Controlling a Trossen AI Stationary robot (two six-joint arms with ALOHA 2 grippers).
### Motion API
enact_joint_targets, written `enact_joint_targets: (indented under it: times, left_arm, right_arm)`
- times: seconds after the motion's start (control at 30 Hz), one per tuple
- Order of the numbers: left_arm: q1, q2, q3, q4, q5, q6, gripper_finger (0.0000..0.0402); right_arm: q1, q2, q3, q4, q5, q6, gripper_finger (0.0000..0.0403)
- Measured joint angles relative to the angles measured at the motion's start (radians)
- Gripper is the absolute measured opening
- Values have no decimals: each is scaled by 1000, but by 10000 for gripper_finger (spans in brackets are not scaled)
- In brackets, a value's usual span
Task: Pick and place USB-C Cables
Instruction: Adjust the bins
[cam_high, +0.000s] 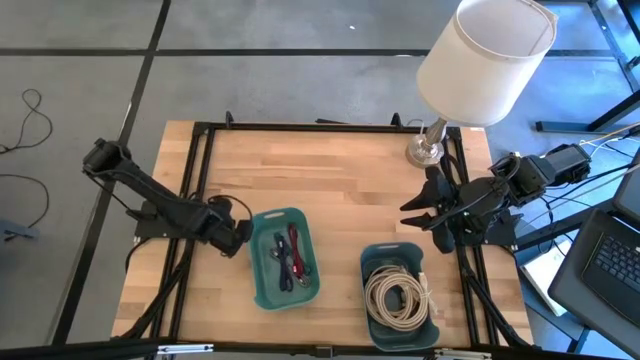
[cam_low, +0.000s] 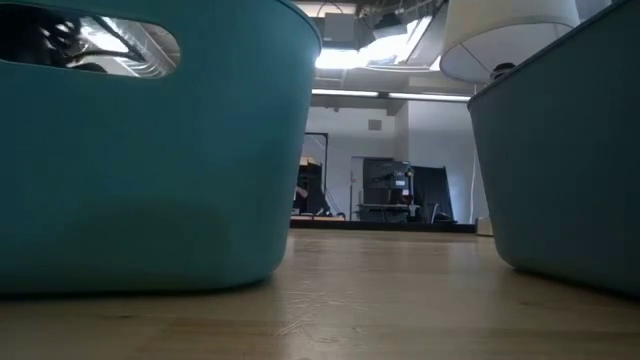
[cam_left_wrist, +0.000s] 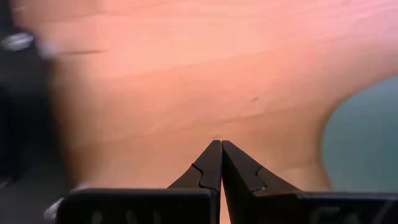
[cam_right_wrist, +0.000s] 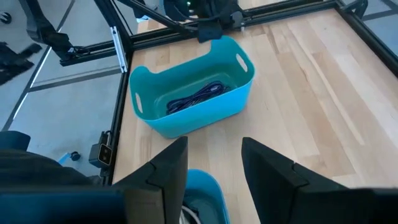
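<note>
Two teal trays fill the front of the low view, one (cam_low: 150, 150) on one side and the other (cam_low: 570, 160) on the opposite side, with the bare wooden table (cam_low: 380, 300) between them. From above, the first tray (cam_high: 262, 290) holds the short coloured leads (cam_high: 287, 258), dark and red ones, lying loose on its bottom. The second tray (cam_high: 372, 262) sits near it on the table and holds the cream-white coiled cables (cam_high: 398, 294), wound in round loops.

Just beside the tray with the leads, on its outer side, is the left gripper (cam_high: 240, 236). Its fingers (cam_left_wrist: 211, 167) are pressed fully together and hold nothing; below them only wood and a corner of teal show. The right gripper (cam_high: 420, 212) hangs beyond the tray with the coils, near the lamp (cam_high: 480, 60) at the table's far edge. Its fingers (cam_right_wrist: 171, 165) stand apart with nothing between them, and its camera looks across at the tray with the leads.
</note>
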Motion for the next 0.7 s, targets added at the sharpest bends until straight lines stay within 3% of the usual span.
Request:
enact_joint_targets:
  times: [0.27, 0.5, 0.7]
  left_arm:
    - [197, -4, -17, 148, -106, 287, 2]
    - [348, -5, -17, 407, -51, 573, 2]
    - [361, 21, -17, 541, -6, 625, 2]
  right_arm:
    - [0, 0, 0, 12, 0, 2, 154]
    - [0, 0, 0, 18, -6, 29, 154]
    - [1, 0, 0, 18, -11, 37, 154]
